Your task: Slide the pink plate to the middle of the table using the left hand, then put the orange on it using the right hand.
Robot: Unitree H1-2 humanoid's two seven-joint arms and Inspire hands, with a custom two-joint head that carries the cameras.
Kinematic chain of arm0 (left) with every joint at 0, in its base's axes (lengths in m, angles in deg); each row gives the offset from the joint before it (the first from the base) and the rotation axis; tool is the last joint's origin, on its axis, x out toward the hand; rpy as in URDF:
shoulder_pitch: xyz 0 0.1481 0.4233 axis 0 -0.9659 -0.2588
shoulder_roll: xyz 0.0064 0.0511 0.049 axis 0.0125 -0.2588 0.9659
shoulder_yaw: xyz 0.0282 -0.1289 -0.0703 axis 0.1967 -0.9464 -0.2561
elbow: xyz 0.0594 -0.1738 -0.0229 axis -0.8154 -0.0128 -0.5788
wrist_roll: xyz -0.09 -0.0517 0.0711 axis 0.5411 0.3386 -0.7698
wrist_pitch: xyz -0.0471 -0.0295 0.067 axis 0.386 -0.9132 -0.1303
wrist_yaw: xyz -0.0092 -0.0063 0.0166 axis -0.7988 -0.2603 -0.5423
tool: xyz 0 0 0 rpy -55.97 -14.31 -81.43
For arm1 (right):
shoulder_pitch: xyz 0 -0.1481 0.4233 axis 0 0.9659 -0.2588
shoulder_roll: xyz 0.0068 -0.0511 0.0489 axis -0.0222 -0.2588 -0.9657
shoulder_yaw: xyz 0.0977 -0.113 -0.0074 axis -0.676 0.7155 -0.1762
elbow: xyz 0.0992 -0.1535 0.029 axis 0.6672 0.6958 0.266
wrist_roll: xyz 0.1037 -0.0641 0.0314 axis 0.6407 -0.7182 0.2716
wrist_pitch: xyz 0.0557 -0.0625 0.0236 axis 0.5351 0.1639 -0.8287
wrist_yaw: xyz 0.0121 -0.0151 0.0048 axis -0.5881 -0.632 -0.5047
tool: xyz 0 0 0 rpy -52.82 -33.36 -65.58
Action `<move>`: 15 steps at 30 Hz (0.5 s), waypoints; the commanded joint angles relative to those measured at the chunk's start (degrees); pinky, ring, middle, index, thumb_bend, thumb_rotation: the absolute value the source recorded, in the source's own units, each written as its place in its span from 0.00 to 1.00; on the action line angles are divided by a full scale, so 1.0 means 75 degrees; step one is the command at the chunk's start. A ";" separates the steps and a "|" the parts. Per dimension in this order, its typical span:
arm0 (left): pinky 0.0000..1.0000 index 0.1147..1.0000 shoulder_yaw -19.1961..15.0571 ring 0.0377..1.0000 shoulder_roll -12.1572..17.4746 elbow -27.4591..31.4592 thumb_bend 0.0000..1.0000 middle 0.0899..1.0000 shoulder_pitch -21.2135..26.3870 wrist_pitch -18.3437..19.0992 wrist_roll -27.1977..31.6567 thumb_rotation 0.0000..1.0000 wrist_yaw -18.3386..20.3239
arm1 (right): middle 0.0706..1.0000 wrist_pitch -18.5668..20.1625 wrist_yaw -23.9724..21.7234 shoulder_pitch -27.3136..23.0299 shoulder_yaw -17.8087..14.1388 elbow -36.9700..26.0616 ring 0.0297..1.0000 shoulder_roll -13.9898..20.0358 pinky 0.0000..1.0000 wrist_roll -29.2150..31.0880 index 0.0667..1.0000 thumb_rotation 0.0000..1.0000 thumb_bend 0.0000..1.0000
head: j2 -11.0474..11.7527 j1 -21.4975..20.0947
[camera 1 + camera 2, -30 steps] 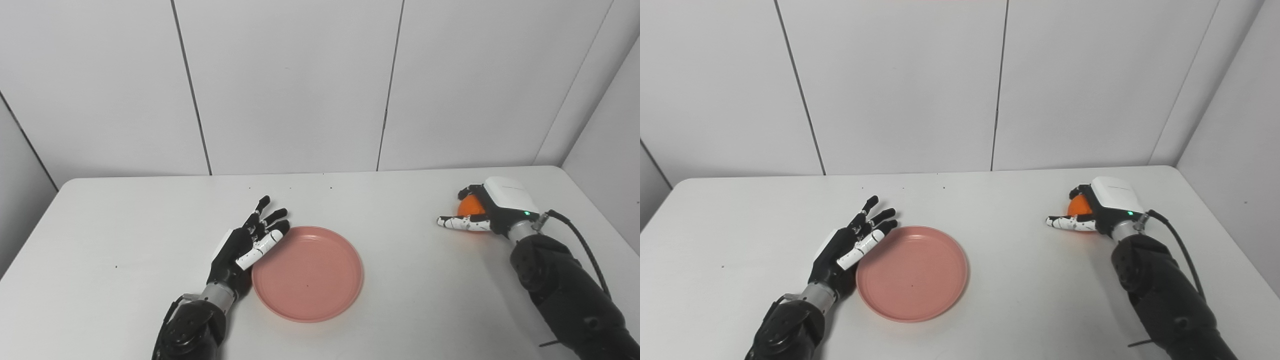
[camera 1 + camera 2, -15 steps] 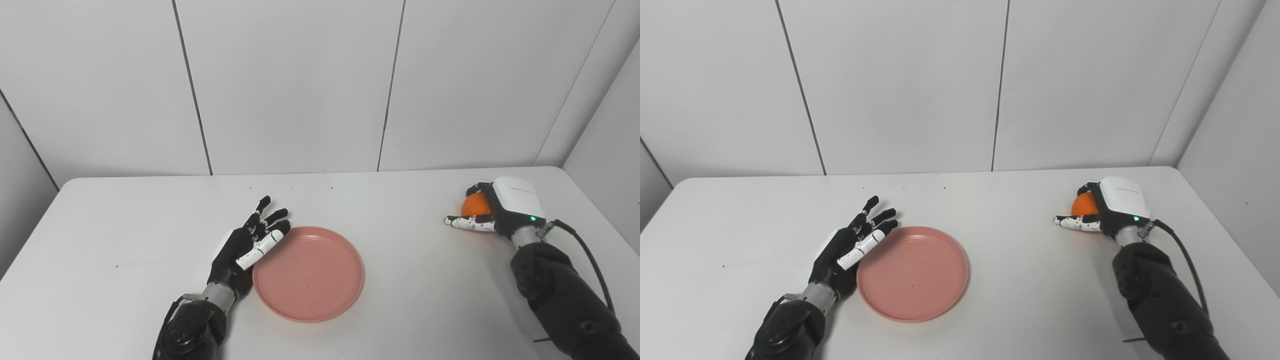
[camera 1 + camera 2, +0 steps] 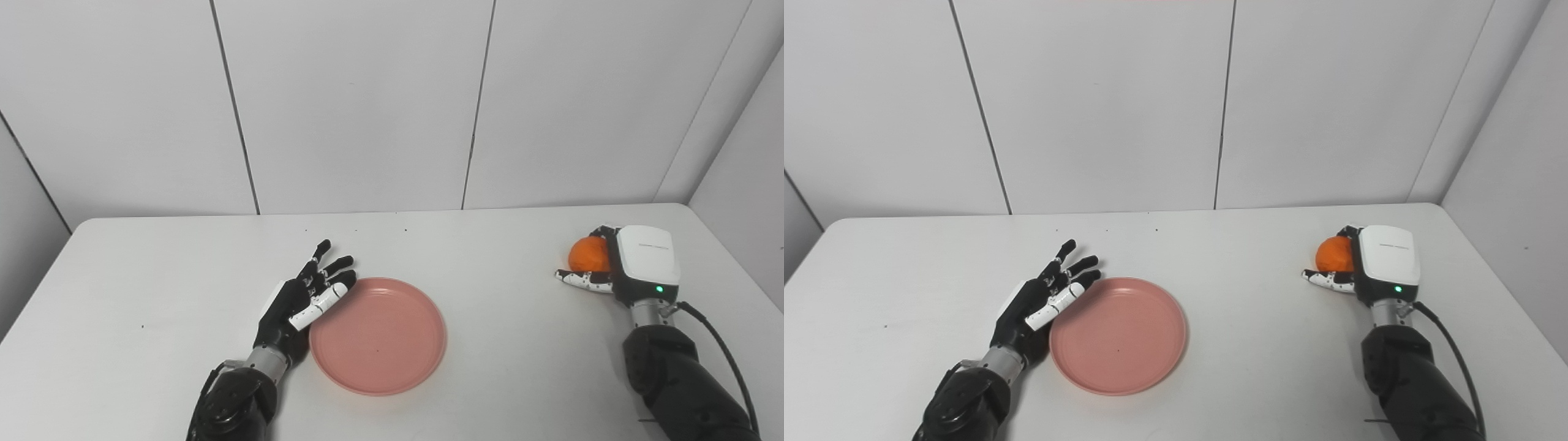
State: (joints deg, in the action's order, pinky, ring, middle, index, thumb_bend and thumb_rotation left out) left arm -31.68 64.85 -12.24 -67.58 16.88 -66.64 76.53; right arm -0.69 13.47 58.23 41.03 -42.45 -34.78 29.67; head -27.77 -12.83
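The pink plate [image 3: 378, 335] lies flat near the middle of the white table [image 3: 153, 269], a little towards the front. My left hand [image 3: 299, 301] rests open on the table against the plate's left rim, fingers spread and pointing away from me. At the far right, the orange [image 3: 588, 254] sits in my right hand [image 3: 640, 264]. That hand is shut on it: fingers curl behind the fruit and the thumb [image 3: 579, 280] reaches under its front. The hand's white back faces me and hides the right part of the orange.
White wall panels stand close behind the table's far edge [image 3: 392, 212]. The table's right edge [image 3: 735, 263] runs just beyond my right hand. A black cable [image 3: 716, 331] trails from the right forearm. Bare tabletop lies between the plate and the orange.
My right hand has turned so its white back faces me and has shifted right and slightly towards me, carrying the orange along. The left hand and plate have stayed still.
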 commanded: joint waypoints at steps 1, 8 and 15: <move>0.83 1.00 0.0022 0.85 -0.0031 -0.0055 0.67 0.85 0.0010 0.0201 0.0088 0.36 0.0119 | 0.30 -0.0354 0.0192 -0.0341 0.0019 0.0037 0.24 0.0132 0.20 0.0019 0.44 0.19 0.52 | 0.0008 0.0003; 0.83 1.00 0.0044 0.85 -0.0054 -0.0051 0.67 0.86 0.0022 0.0222 0.0063 0.36 0.0145 | 0.30 -0.0515 0.0182 -0.0367 0.0091 -0.0026 0.23 0.0197 0.20 0.0097 0.44 0.16 0.51 | 0.0024 0.0022; 0.83 1.00 0.0026 0.85 -0.0056 -0.0063 0.67 0.85 0.0024 0.0201 0.0081 0.36 0.0184 | 0.29 -0.1031 0.0257 -0.0380 0.0007 -0.0328 0.22 0.0226 0.19 0.0253 0.44 0.16 0.51 | 0.0024 0.0026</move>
State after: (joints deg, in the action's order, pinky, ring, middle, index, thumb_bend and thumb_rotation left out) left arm -31.61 64.80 -12.27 -67.58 16.98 -66.58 77.50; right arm -6.01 14.26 57.62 41.75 -42.75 -34.66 31.02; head -27.51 -12.66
